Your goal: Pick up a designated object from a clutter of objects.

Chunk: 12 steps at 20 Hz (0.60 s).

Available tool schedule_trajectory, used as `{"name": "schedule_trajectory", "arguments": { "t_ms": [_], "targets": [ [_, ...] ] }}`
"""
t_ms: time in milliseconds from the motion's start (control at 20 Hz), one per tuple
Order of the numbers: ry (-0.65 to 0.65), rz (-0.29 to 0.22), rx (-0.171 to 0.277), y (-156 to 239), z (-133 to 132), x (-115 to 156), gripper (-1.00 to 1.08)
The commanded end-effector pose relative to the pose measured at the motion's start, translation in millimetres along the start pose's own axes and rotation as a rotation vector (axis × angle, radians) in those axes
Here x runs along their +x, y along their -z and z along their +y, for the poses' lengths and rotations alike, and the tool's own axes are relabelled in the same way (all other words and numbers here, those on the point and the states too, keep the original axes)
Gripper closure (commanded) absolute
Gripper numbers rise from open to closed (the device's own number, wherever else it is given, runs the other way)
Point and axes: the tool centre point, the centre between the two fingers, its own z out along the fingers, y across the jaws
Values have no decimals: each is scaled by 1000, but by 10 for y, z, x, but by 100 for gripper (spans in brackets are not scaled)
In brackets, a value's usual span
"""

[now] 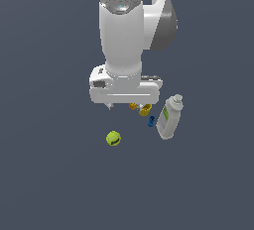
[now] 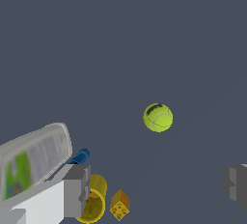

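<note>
Ball [image 2: 157, 117], round, yellow-green with a dark mark, lies free, apart from the wide-spread, empty pincer [image 2: 157, 189].

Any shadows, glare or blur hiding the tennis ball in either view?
Exterior view: flat, even light, no cast shadows or glare; tennis ball sharp and unobstructed. Wrist view: ball crisp with soft shading, but the white bottle label looks blurry.
</note>
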Motion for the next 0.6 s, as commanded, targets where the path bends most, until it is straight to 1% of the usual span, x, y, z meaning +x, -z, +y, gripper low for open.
{"name": "schedule_trajectory", "arguments": {
  "t_ms": [0,300,550],
  "targets": [
    [-11,-8,-1,-265,92,52,-92],
    [-38,-25,-7,-937,331,121,-92],
    [-53,-35,-13,-1338,477,117,-92]
  ]
}}
